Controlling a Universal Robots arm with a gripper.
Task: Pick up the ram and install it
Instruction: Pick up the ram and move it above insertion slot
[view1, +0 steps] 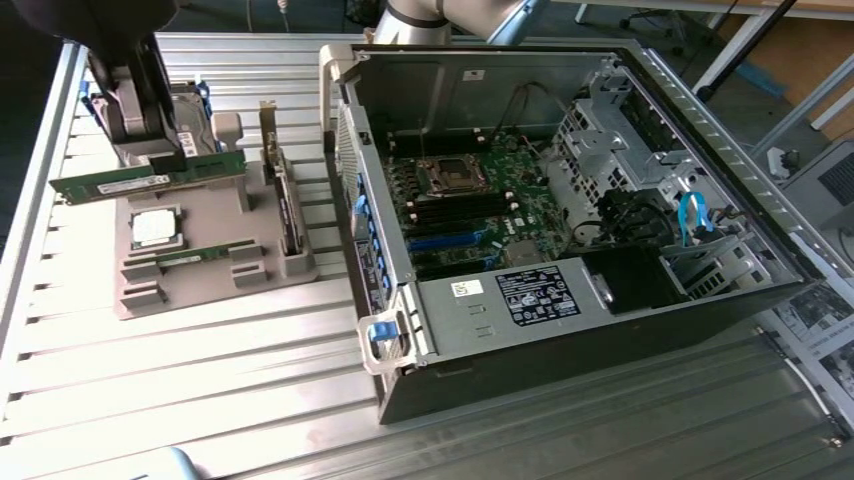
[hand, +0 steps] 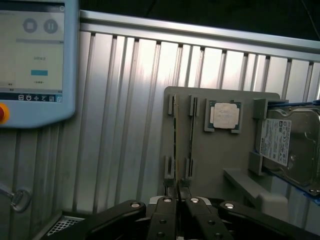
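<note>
My pincer (view1: 158, 162) is clamped on the ram (view1: 114, 185), held above the tray (view1: 194, 292) at the frame's upper left; pick-up looks done, seating it in the case (view1: 400, 80) not yet.

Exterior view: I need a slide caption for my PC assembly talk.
Robot fingers grip a RAM stick over the grey parts holder, beside the open computer case.

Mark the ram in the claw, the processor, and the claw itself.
ram (view1: 96, 187): exterior view, green board beside its white label.
processor (view1: 156, 228): exterior view, middle of its silver lid.
claw (hand: 178, 201): wrist view, midway between the fingertips.
</note>
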